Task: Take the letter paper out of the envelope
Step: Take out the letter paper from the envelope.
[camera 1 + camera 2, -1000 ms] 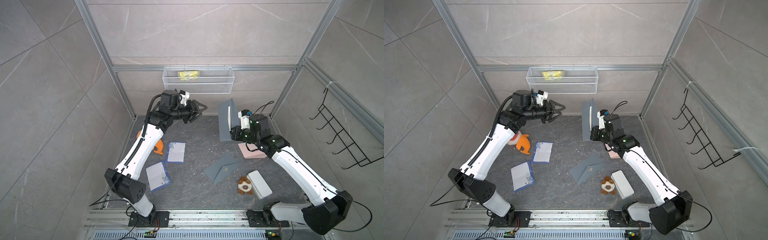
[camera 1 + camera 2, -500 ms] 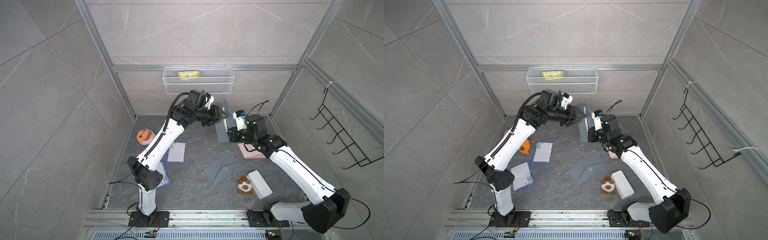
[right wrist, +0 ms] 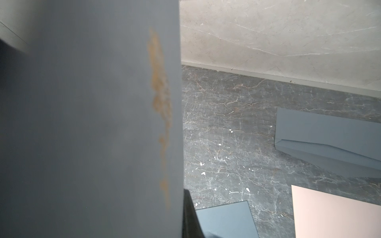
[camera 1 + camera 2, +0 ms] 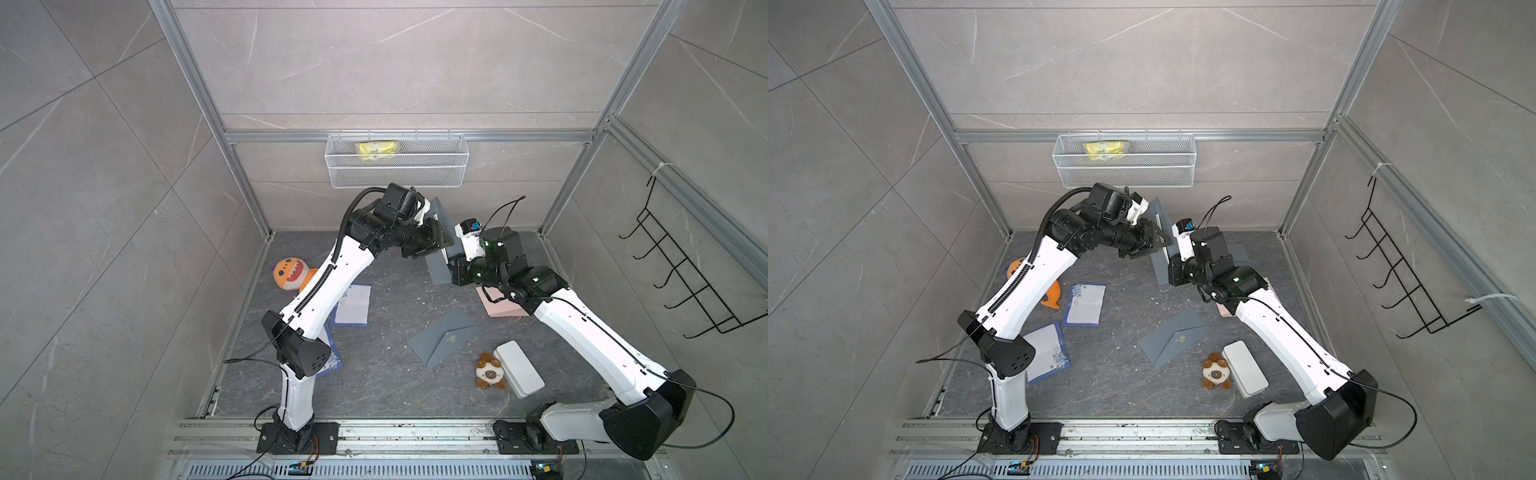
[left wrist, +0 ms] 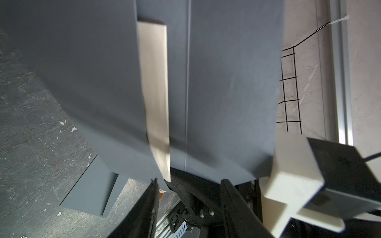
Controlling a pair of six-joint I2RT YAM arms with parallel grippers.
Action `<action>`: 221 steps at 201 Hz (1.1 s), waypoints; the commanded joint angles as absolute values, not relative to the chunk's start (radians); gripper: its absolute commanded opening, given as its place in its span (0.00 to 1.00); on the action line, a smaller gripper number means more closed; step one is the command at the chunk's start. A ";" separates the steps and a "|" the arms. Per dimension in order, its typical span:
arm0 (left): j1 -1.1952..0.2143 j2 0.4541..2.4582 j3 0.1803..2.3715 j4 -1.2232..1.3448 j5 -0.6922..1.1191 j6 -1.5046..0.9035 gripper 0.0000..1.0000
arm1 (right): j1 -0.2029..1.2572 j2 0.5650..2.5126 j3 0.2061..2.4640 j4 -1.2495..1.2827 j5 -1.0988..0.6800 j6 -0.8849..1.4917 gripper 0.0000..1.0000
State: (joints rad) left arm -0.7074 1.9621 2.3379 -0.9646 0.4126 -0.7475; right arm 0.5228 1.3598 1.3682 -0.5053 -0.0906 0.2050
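Evidently nothing is pulled yet: the cream letter paper [image 5: 154, 82] shows only a strip from the grey paper envelope [image 5: 226, 82], which the closed right gripper [image 4: 446, 268] holds upright in the air. The left gripper [image 5: 188, 183], jaws apart, stands at that strip, not yet gripping.

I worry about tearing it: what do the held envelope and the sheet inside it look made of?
The envelope looks like matte grey paper or thin card: it bows smoothly, keeps a sharp straight crease, and shows no gloss. The sheet looks like plain cream paper, matte: a thin strip at the opening that bends with the envelope.
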 commanded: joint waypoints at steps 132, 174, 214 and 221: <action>-0.714 1.996 2.392 -1.045 0.339 -0.663 0.31 | 0.568 1.384 1.440 -0.519 -0.113 0.197 0.00; -0.714 2.000 2.396 -1.055 0.338 -0.657 0.24 | 0.571 1.385 1.440 -0.518 -0.104 0.201 0.00; -0.713 2.008 2.402 -1.071 0.337 -0.649 0.21 | 0.571 1.383 1.446 -0.517 -0.102 0.208 0.00; -0.713 2.007 2.405 -1.071 0.337 -0.650 0.19 | 0.572 1.384 1.447 -0.517 -0.103 0.208 0.00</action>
